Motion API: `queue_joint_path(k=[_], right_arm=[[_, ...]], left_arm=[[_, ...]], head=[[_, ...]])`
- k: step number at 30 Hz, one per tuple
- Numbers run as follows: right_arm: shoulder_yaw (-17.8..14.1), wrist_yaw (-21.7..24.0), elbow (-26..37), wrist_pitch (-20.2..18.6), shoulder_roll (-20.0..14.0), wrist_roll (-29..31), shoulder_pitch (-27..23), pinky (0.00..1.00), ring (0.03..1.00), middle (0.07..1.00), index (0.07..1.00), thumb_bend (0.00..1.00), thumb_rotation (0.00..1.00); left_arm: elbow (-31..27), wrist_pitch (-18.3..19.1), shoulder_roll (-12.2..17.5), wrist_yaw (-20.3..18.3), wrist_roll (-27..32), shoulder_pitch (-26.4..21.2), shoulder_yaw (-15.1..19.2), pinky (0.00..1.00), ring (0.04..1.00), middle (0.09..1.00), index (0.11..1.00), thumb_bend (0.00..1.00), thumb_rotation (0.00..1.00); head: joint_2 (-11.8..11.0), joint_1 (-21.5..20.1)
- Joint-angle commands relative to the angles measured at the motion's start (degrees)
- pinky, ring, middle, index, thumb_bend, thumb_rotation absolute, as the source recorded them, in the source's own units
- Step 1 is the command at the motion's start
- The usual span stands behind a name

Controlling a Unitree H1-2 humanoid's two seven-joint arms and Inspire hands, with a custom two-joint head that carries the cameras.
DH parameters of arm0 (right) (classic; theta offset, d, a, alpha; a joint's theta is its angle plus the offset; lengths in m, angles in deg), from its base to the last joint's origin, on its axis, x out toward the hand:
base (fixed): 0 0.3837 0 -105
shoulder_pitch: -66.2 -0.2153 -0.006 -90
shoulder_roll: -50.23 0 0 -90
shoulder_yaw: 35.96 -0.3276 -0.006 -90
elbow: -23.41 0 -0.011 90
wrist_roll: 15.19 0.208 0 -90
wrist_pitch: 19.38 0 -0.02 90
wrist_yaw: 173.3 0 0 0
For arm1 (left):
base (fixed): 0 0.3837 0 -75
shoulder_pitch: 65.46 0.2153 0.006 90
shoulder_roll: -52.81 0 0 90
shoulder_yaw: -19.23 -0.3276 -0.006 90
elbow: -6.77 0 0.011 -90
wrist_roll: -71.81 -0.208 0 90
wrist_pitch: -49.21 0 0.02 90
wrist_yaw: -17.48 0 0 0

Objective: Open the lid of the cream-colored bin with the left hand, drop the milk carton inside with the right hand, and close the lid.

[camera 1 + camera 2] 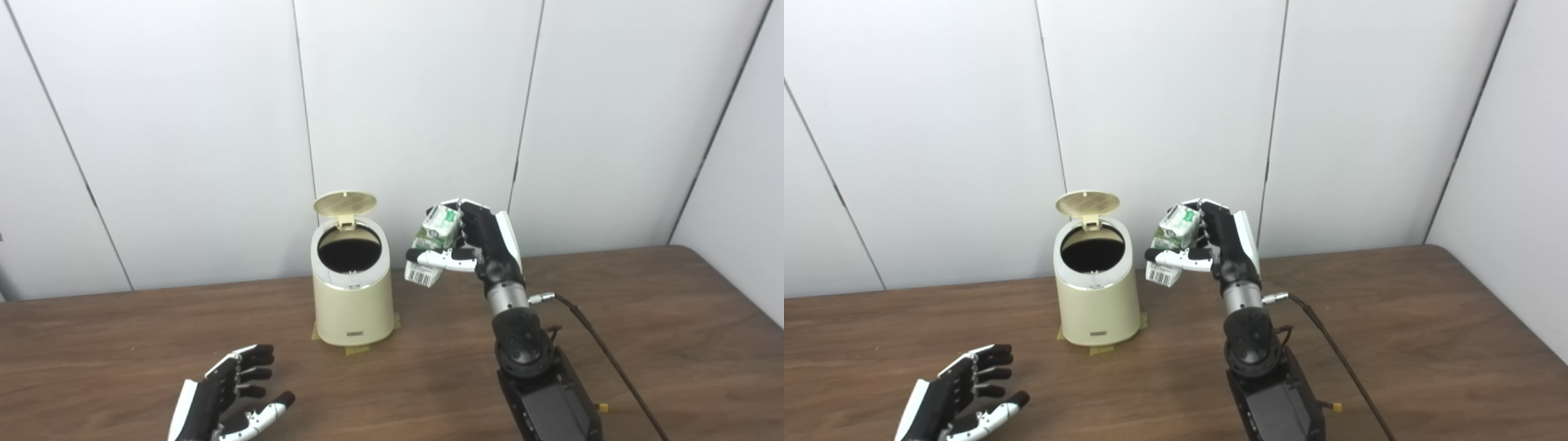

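Holding milk carton (433, 244) in right hand (484, 242), fingers and thumb wrapped around it, raised above the table (643, 343) just right of the cream bin (353, 288), near rim height. Lid (345, 203) stands upright, opening dark. Left hand (223, 395) low near table at front left, fingers spread, holding nothing, well apart from bin.

Lighting: we record bright, even, diffuse light across the white panelled wall (416, 92), source not visible. Shadows: faint and soft on the brown wood-grain table (674, 343) around the cream-coloured cylindrical bin (353, 294); we note its interior reads near black. Glare: mild sheen on the tabletop right of that bin. Sharpness: slightly soft throughout; print on the green-and-white milk carton (433, 242) illegible.
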Motion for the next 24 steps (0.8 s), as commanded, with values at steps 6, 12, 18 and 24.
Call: queue_joint_path(k=[6,12,18,24], right_arm=[[0.85,0.21,1.68,1.72,2.99,-0.17,-6.12,0.28,0.33,0.427,0.531,0.52,0.0],[0.87,1.14,1.12,1.36,4.38,0.67,-7.56,0.28,0.332,0.43,0.523,0.52,0.0],[1.5,1.25,0.39,1.01,4.6,-0.45,-8.92,0.27,0.328,0.428,0.528,0.52,0.0],[2.02,1.13,-1.54,1.06,4.56,-1.46,-10.11,0.28,0.328,0.428,0.528,0.52,0.0]], left_arm=[[0.01,-2.21,-1.7,2.0,-1.72,-2.07,-1.09,0.64,0.723,0.745,0.73,0.67,0.08],[-0.87,-0.96,-2.91,2.64,-2.76,-1.91,-1.59,0.64,0.726,0.744,0.725,0.66,0.07],[-0.82,-1.21,-3.14,2.8,-2.53,-1.96,-1.88,0.63,0.722,0.746,0.729,0.66,0.06],[-1.07,-1.06,-3.28,2.92,-2.78,-1.86,-2.14,0.64,0.724,0.748,0.731,0.65,0.05]], head=[[0.07,2.36],[0.54,4.07],[0.73,4.84],[0.93,5.24]])
